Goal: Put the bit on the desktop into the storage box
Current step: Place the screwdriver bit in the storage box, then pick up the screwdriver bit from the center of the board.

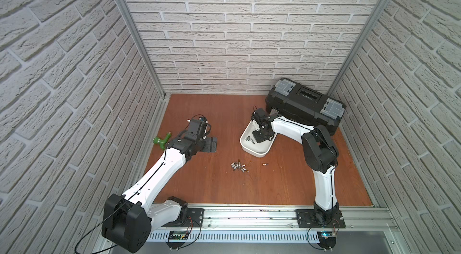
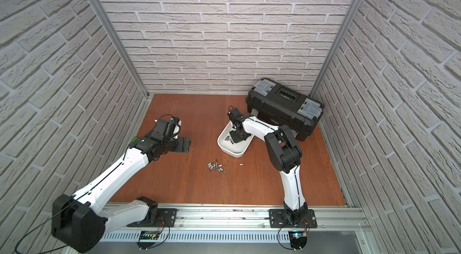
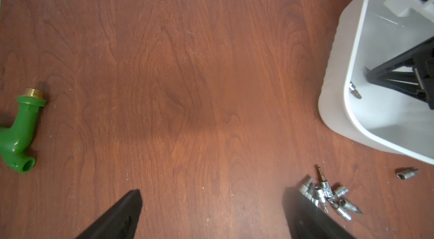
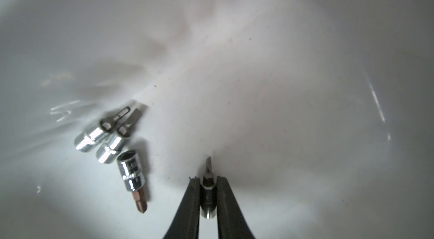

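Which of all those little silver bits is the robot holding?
The silver flat-tipped bit clamped in the right gripper inside the white plastic storage box; the other bits lie loose.

Both top views are evenly lit, with walls (image 1: 224,28) bowed at the edges. In the right wrist view the storage box (image 4: 281,85) is blurred and streaked with glare.

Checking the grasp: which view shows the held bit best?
Right wrist view: the bit shows close up, pinched in the right gripper. Both top views and the left wrist view leave it hidden or tiny.
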You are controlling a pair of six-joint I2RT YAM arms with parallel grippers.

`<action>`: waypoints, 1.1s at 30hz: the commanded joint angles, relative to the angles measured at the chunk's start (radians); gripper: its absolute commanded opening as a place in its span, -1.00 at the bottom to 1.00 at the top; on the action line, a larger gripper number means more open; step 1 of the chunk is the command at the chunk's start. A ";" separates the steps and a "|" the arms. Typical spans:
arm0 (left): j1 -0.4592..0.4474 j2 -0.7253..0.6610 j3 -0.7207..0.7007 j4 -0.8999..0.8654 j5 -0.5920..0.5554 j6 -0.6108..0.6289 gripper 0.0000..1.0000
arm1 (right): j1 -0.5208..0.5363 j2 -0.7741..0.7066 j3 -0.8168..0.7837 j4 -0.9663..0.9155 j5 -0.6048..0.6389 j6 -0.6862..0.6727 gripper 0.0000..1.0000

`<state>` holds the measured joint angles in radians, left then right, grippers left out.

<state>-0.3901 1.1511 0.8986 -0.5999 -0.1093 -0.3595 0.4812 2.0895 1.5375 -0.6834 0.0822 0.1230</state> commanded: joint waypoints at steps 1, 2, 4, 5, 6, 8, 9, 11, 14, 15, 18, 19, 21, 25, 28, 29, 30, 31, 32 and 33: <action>-0.006 -0.004 0.028 0.009 0.004 0.009 0.97 | -0.006 0.017 0.017 0.006 0.016 -0.002 -0.61; -0.006 -0.002 0.028 0.009 0.005 0.009 0.97 | -0.006 0.016 0.017 0.005 0.018 -0.003 -0.61; -0.006 -0.003 0.028 0.008 0.005 0.009 0.97 | -0.007 0.016 0.021 -0.001 0.020 -0.007 -0.58; -0.006 -0.004 0.028 0.008 0.005 0.010 0.97 | -0.007 0.014 0.022 -0.002 0.022 -0.009 -0.54; -0.007 -0.004 0.028 0.008 0.004 0.010 0.97 | -0.006 0.012 0.024 -0.004 0.022 -0.009 -0.50; -0.006 -0.004 0.028 0.006 0.004 0.008 0.97 | -0.007 0.003 0.026 -0.008 0.021 -0.008 -0.45; -0.006 -0.006 0.028 0.005 0.006 0.007 0.97 | -0.005 -0.003 0.028 -0.010 0.022 -0.009 -0.44; -0.007 -0.005 0.031 0.003 0.009 0.006 0.97 | -0.007 -0.019 0.031 -0.016 0.024 -0.009 -0.40; -0.009 0.002 0.037 -0.004 0.017 0.006 0.97 | -0.006 -0.053 0.033 -0.027 0.025 -0.008 -0.32; -0.012 0.003 0.041 -0.008 0.015 0.006 0.97 | -0.006 -0.065 0.033 -0.032 0.024 -0.009 -0.30; -0.028 0.014 0.053 -0.025 0.006 0.006 0.97 | -0.006 -0.105 0.026 -0.044 0.021 -0.005 -0.22; -0.035 0.019 0.059 -0.032 0.004 0.007 0.97 | -0.006 -0.142 0.020 -0.048 0.019 -0.004 -0.21; -0.052 0.029 0.069 -0.046 -0.005 0.010 0.97 | -0.007 -0.178 0.010 -0.055 0.018 -0.002 -0.18; -0.099 0.051 0.097 -0.085 -0.014 0.010 0.97 | -0.007 -0.263 -0.022 -0.067 0.027 0.004 -0.11; -0.134 0.063 0.118 -0.115 -0.022 0.008 0.96 | -0.007 -0.338 -0.063 -0.071 0.045 0.010 -0.05; -0.148 0.069 0.124 -0.125 -0.021 0.007 0.96 | -0.007 -0.372 -0.080 -0.069 0.053 0.015 -0.02; -0.161 0.073 0.130 -0.133 -0.022 0.008 0.96 | -0.007 -0.403 -0.099 -0.068 0.058 0.020 0.01; -0.173 0.076 0.135 -0.138 -0.020 0.007 0.96 | -0.007 -0.429 -0.115 -0.067 0.062 0.026 0.04; -0.184 0.085 0.141 -0.146 -0.016 0.009 0.96 | -0.007 -0.462 -0.136 -0.064 0.066 0.032 0.06; -0.193 0.093 0.147 -0.153 -0.011 0.010 0.97 | -0.009 -0.493 -0.156 -0.063 0.069 0.040 0.10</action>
<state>-0.5617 1.2259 1.0149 -0.7147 -0.1177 -0.3595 0.4801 1.6676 1.4258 -0.7410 0.1234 0.1379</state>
